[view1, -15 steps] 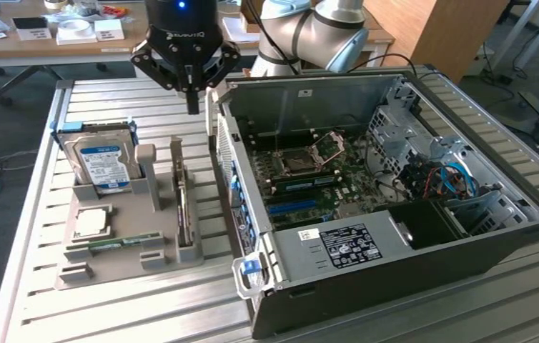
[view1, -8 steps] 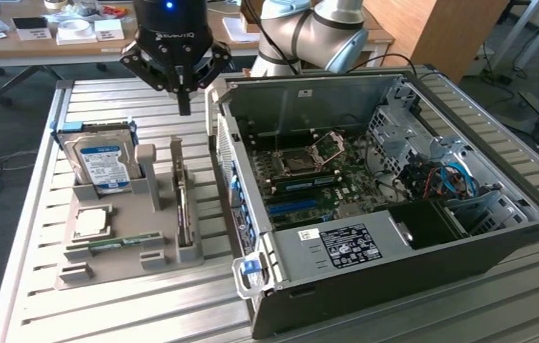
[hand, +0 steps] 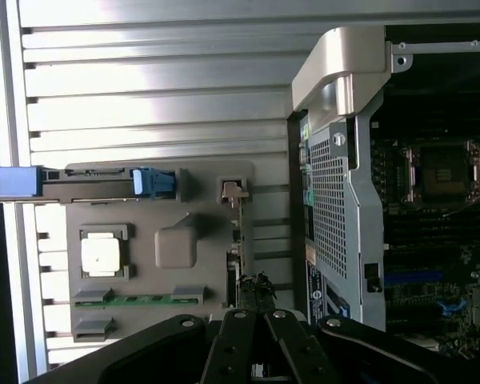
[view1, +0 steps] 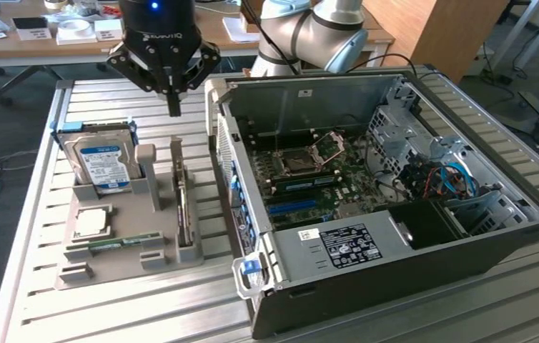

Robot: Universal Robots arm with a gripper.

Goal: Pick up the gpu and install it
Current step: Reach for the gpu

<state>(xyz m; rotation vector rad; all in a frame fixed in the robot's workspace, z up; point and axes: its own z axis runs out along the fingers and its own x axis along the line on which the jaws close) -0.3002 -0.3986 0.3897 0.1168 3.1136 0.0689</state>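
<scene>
I had the gripper (view1: 174, 107) hanging over the gray tray (view1: 107, 266), fingertips pinched shut on nothing. The gpu (view1: 184, 207) stood on edge in its slot just below, top edge offered for a pinch, beside the open case (view1: 422, 279).

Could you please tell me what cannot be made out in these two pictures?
- gpu: edge-on in the exterior view, so its faces barely show.
- gpu, wrist view: one end is covered by the shut gripper.
- hard drive label: print too small to read in the exterior view.
</scene>
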